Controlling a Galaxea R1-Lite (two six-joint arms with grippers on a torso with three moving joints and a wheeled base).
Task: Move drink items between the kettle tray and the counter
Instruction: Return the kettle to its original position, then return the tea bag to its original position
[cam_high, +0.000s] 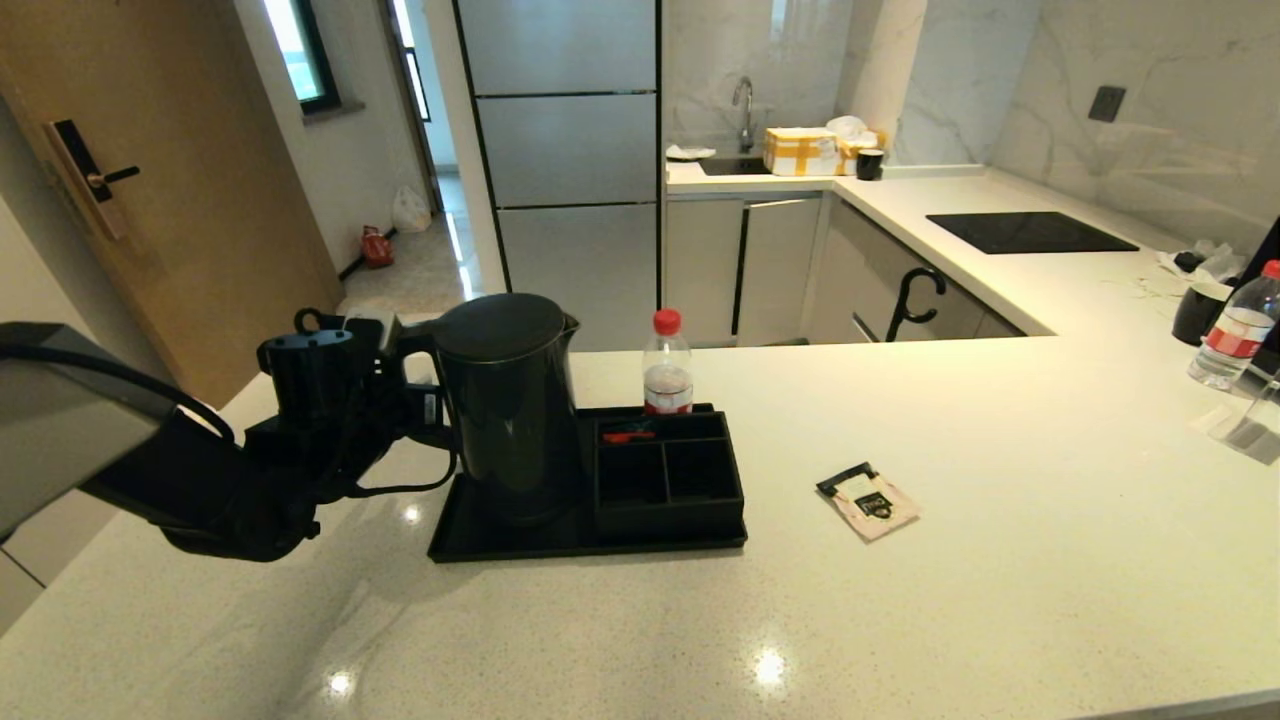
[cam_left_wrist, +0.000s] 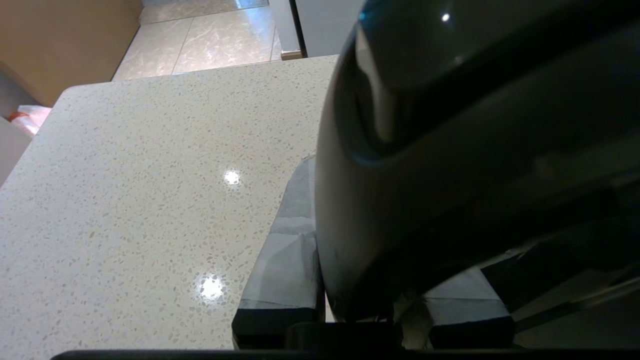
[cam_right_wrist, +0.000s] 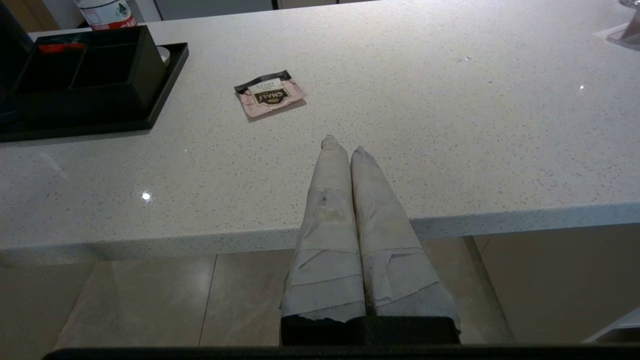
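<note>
Left gripper (cam_high: 420, 400) in head view: fingers clamped on kettle (cam_high: 510, 400) handle; kettle upright on tray (cam_high: 590, 540), sachet (cam_high: 868, 502) flat on desk (cam_high: 900, 620). Left wrist view: kettle handle between taped fingers (cam_left_wrist: 280, 280). Right wrist view: right gripper (cam_right_wrist: 344, 145) fingers together, near desk edge.

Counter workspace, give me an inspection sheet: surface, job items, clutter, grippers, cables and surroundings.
Surface: off-white speckled stone counter, glossy.
Job's things: tall matte-black kettle upright on the flat black tray; flat pale-pink sachet on the counter, apart from the tray.
Clutter: clear red-capped bottle behind the tray; another at the far right beside a black cup; a small red item in the tray's rear compartment.
Grippers: left gripper shut on the kettle's handle; right gripper shut, empty, off the counter's near edge.
Cables: black cable looping off the left arm.
Surroundings: steel fridge, sink tap, black cooktop.
</note>
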